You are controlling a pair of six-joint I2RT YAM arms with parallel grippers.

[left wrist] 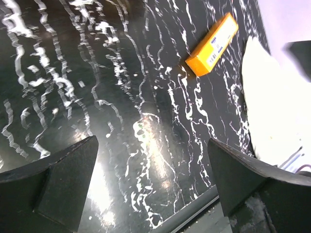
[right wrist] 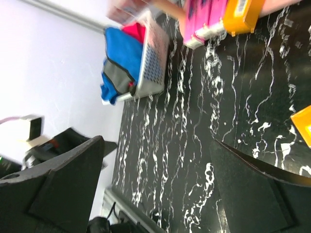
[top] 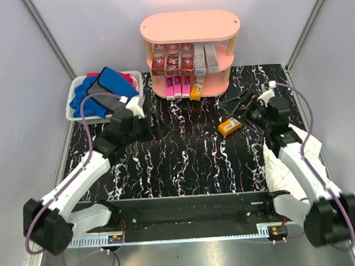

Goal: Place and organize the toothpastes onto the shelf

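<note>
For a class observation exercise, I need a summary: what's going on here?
A robot is stocking a pink shelf with toothpaste boxes. Most already sit on its middle and bottom tiers. One orange box lies on the table near the right gripper, which is open and empty. The left gripper is open too, holding nothing.

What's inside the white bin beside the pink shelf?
Blue cloths, one partly dark grey, fill the white bin, and something pink-red shows at its back. Whatever lies beneath the cloths is covered.
</note>
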